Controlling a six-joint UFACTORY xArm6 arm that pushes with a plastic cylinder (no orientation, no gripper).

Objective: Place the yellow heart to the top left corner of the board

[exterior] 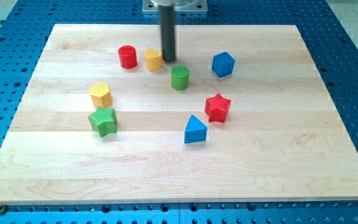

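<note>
My tip [168,60] just right of the ribbed yellow heart [153,59]

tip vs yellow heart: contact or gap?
Cannot tell. In the camera view my tip sits against the right edge of the yellow heart with no visible gap, but one angle cannot confirm contact.

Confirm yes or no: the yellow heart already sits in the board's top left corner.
No: the yellow heart block sits mid-top beside the red cylinder block.

Robotics lab bench: wooden board [179,168] w/ small coloured blocks on blue perforated metal table [340,37].
</note>
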